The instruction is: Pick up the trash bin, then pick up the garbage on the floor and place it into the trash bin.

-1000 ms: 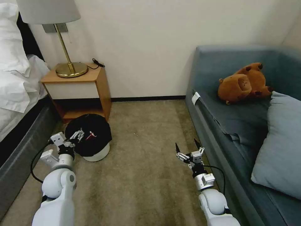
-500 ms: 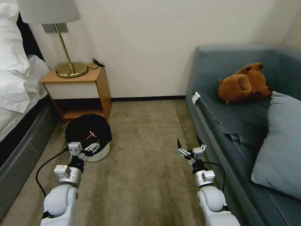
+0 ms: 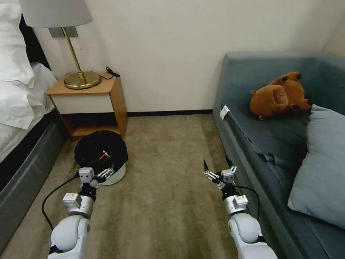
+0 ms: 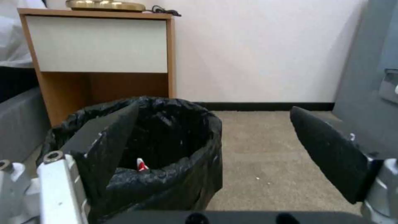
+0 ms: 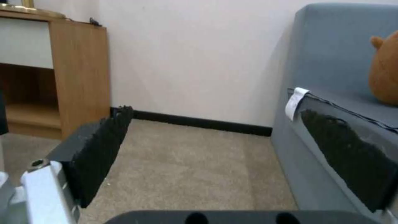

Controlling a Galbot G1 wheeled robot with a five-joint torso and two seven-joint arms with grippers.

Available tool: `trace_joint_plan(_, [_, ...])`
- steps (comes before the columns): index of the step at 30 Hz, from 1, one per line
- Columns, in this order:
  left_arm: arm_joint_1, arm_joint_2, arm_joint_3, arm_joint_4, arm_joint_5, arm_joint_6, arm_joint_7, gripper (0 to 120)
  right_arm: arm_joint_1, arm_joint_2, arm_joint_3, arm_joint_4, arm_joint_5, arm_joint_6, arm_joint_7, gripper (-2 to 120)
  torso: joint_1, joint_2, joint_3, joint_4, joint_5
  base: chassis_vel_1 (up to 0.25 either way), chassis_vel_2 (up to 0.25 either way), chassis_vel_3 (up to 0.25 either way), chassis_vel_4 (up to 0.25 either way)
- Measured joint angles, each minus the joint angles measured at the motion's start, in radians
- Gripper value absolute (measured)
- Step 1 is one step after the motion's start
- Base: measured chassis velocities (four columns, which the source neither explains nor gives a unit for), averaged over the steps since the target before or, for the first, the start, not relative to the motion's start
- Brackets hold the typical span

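The left pincer (image 3: 96,173) hangs low over the carpet at the near rim of the trash bin (image 3: 113,176), its fingers spread wide and holding nothing; in the left wrist view one finger (image 4: 112,137) overlaps the bin's black bag and the other (image 4: 327,155) stands out over bare carpet. A second ago this pincer was above the bin's mouth, reaching across the liner; it has since drawn back toward the robot and dropped to just short of the rim. That reads as a withdrawal after a drop. A red-and-white scrap (image 3: 104,155), likely the flattened paper cup, lies inside on the black bag (image 4: 174,146).

The bin stands on the floor just in front of the wooden nightstand (image 3: 107,104), beside the bed (image 3: 21,108). The right pincer (image 3: 218,169) waits wide and empty near the blue sofa (image 3: 258,144), barely shifted. No litter shows on the open carpet (image 3: 169,201), so the pickup part seems close to done. A brown plush toy (image 3: 278,95) lies on the sofa.
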Motion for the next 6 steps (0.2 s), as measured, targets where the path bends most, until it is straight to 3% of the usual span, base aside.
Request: trace_joint_plan(6, [-0.001, 0.000, 0.000, 0.000, -0.001, 0.002, -0.002, 98, 0.000, 0.000, 0.000, 0.000, -0.001, -0.001, 0.000, 100, 0.000, 0.000, 0.000, 0.0000, 0.0000, 0.000, 0.000, 0.000, 0.000])
